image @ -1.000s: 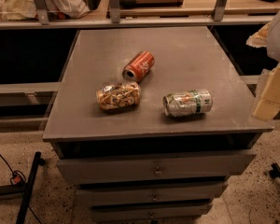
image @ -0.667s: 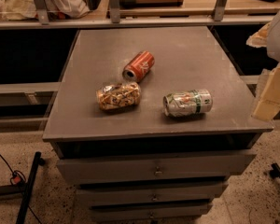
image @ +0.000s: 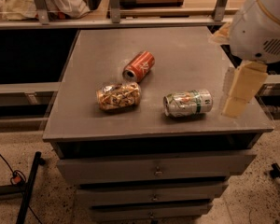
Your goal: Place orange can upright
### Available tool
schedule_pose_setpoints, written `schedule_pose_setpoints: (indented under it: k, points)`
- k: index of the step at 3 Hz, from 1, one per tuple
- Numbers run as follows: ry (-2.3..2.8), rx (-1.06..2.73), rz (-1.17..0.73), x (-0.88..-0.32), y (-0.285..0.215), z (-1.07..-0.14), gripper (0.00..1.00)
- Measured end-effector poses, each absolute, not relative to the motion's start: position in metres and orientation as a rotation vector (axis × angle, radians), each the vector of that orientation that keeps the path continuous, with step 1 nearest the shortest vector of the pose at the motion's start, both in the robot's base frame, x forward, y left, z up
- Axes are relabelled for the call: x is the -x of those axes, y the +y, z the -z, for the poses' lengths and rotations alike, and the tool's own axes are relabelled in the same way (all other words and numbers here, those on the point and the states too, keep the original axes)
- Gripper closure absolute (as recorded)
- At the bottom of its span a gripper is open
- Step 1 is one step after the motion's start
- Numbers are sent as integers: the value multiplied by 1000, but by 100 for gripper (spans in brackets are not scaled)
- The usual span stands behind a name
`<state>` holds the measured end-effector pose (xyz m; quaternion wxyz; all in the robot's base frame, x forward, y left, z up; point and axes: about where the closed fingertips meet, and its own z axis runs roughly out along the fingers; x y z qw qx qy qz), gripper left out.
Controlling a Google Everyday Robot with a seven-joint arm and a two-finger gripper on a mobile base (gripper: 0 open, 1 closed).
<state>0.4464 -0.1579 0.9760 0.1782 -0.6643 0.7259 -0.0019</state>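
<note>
Orange can [image: 119, 96] lying on side, about 8 o'clock of cabinet top [image: 186, 45]. Not yet upright, so needs grasp and tip-up.
Red can [image: 139, 66] near at its 1 o'clock, green-and-white can [image: 187, 102] at its 3 o'clock. Both on sides, neither touching it.
Gripper [image: 235, 101] hanging over top's 3 o'clock edge, well apart from orange can, nothing seen in it. Open.
Bare top toward 9 and 12 o'clock for standing can. Front edge near at 6 o'clock, likely roll-off risk.

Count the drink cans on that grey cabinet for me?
3, all lying down: the red-orange can at the back, the mottled orange can front left, the green-and-white can front right. The pincer hangs at far right.
</note>
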Motion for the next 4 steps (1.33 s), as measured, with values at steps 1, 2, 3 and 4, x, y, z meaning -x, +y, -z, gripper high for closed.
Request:
schedule_pose_setpoints:
  k: [1, 2, 3, 4]
  points:
    - [1901, 2049, 9, -453, -90, -969, 0]
    - [1785, 2195, 82, -457, -29, -957, 0]
    - [1721, 2306, 184, -466, 17, -942, 0]
    - [1715, 2378, 279, -489, 46, -928, 0]
